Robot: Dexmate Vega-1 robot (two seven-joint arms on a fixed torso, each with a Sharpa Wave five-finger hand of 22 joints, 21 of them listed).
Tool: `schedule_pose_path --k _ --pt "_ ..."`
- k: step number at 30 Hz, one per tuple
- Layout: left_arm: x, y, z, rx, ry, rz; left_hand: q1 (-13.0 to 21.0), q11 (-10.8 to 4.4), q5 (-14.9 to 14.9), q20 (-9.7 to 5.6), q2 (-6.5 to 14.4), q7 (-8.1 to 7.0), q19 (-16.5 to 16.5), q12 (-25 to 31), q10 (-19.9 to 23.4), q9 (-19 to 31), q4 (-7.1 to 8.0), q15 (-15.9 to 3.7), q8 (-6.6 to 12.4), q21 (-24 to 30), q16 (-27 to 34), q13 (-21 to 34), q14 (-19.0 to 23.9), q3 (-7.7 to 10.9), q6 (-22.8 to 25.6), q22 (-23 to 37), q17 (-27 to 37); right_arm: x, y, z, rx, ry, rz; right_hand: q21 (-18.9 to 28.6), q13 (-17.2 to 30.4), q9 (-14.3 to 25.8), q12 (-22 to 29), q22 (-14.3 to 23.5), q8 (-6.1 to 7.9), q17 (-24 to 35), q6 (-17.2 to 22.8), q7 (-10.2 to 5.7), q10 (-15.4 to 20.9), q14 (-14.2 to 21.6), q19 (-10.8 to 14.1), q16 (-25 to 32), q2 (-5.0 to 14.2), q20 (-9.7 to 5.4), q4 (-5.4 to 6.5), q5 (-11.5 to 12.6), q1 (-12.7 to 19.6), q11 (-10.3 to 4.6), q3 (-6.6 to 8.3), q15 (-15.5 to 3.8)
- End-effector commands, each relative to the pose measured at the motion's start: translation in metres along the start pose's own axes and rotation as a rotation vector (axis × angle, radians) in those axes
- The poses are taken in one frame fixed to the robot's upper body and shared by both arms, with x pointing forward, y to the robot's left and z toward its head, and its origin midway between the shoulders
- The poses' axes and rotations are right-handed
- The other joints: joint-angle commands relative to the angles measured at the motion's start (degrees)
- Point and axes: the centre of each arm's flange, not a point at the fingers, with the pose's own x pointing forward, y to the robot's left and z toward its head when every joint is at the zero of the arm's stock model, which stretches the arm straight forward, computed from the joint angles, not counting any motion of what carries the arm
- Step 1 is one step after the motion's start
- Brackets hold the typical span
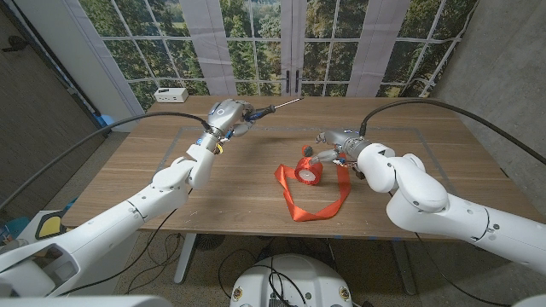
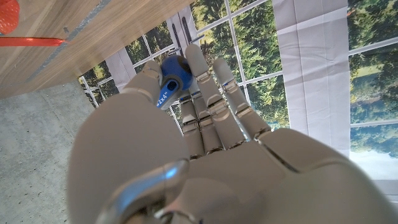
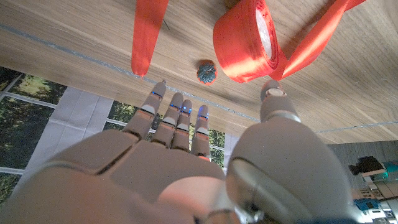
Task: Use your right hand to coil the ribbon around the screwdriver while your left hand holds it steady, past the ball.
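Nearest, the red ribbon [image 1: 312, 198] is trailed in a loop on the tabletop [image 1: 239, 196] from its spool [image 1: 308, 171]. Just beside the spool, the right hand [image 1: 335, 147] is open and empty. Farther off, well apart leftward, the screwdriver [image 1: 271, 107] is gripped by the left hand [image 1: 227, 115], its shaft angled toward the right hand's side.

The ribbon spool [image 1: 308, 171] stands near the middle of the worktop [image 1: 230, 188]. From it the ribbon [image 1: 317, 211] runs forward in a loop toward the worktop's near edge. The ball [image 1: 308, 151] lies just behind the spool. The right hand [image 1: 334, 149] is just right of the ball and spool. The left hand [image 1: 227, 116] is well to the left, above the worktop's far part, holding the screwdriver [image 1: 275, 107], whose shaft points right and away. A small box [image 1: 171, 95] sits at the far left edge.
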Motion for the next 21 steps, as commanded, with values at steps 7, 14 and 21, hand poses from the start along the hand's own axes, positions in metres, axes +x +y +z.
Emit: schedule_pose_path --k 7,14,21 --pt "0.001 -0.002 -0.004 -0.003 0.007 -0.002 5.44 -9.47 3.04 -0.17 5.81 -6.13 -0.55 -0.16 10.0 3.87 0.23 -3.36 5.61 0.75 -0.46 9.9 0.78 0.74 6.89 -0.18 0.47 0.018 0.01 0.014 -0.029 -0.026 0.112 0.02 0.35 0.43 0.57 0.25 0.13 0.96 0.35 -0.17 -0.03 0.2 0.17 0.63 -0.01 0.18 0.21 0.62 0.72 0.11 -0.79 -1.19" --pt "0.001 -0.002 -0.005 -0.005 0.006 -0.003 5.45 -9.4 3.04 -0.1 5.81 -6.12 -0.63 -0.34 10.03 3.92 0.19 -3.36 5.64 1.14 -0.67 9.9 0.85 0.75 6.81 -0.35 0.67 0.022 0.012 0.018 -0.042 -0.03 0.11 0.05 0.54 0.52 1.03 0.27 0.29 1.55 0.93 -0.15 0.35 0.76 0.39 1.08 0.22 0.19 0.37 0.86 0.95 0.11 -1.15 -1.3" --pt "0.0 -0.003 -0.005 -0.006 0.004 -0.01 5.43 -9.48 3.03 -0.15 5.81 -6.16 -0.68 -0.46 10.11 3.86 0.19 -3.36 5.6 1.51 -0.88 9.97 0.93 0.75 6.74 -0.5 0.86 0.029 0.016 0.02 -0.067 -0.018 0.126 0.2 0.7 0.6 1.42 0.27 0.5 2.04 1.6 -0.26 0.68 1.16 0.88 1.43 0.65 0.18 0.37 1.1 1.51 0.16 -1.26 -1.37"
